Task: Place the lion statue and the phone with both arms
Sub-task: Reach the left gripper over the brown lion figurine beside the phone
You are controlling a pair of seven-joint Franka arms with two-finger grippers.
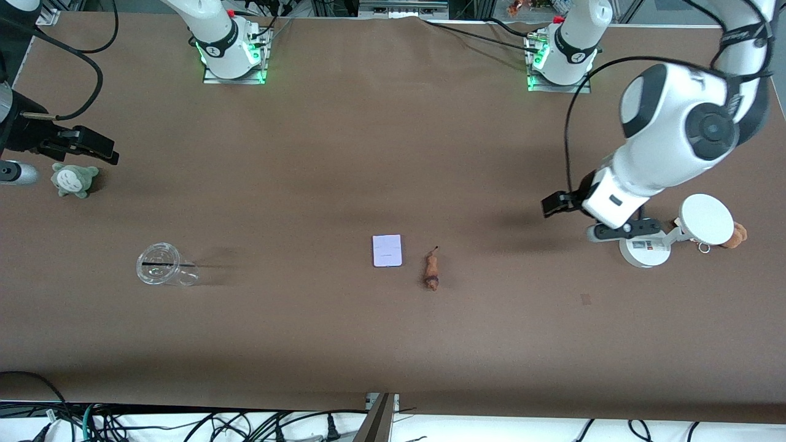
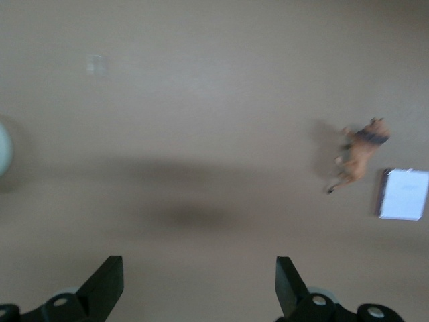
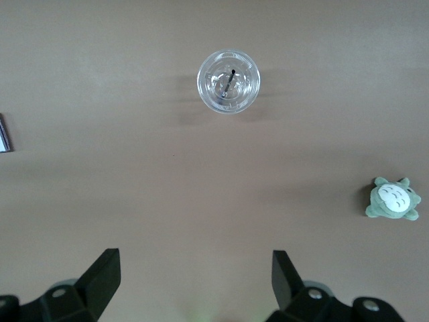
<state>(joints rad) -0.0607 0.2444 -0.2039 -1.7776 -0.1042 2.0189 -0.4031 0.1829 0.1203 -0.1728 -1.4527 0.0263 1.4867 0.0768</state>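
No text, number or brand can be read anywhere; the round white stand [image 1: 643, 252] toward the left arm's end of the table carries a small label with a red patch, too small to make out; the phone [image 1: 387, 250] near the middle of the table shows faint grey marks on its pale face, not legible; each robot base [image 1: 228, 46] bears a small dark mark, also unreadable.

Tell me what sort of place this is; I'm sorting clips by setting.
Likely a robotics lab: two arms bolted to a brown-covered table, loose cables along its edge, and test props such as a phone and lion statue.
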